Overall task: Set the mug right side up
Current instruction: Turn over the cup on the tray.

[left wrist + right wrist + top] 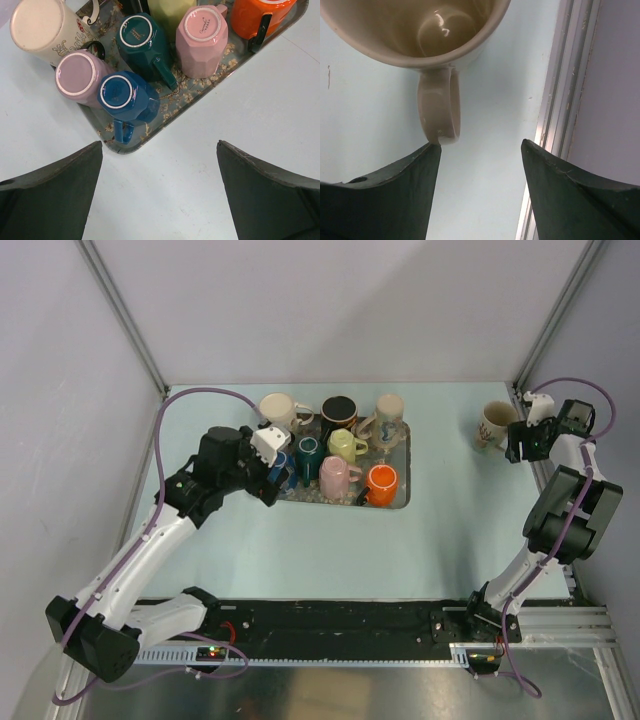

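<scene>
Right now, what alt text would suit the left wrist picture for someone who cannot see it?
Bottom-up on a patterned tray stand a cream mug, lilac mug, blue mug, teal mug and pink mug. Below them the left gripper hangs wide open over the pale table, holding nothing.

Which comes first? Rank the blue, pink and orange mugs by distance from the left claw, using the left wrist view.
1. Blue mug, at the tray's near corner, just ahead of the left claw.
2. Pink mug, mid-tray, ahead right.
3. Orange mug, far right edge.

Likely lab test cell: grey panel walls (330, 300), aluminium rail (560, 620).
</scene>
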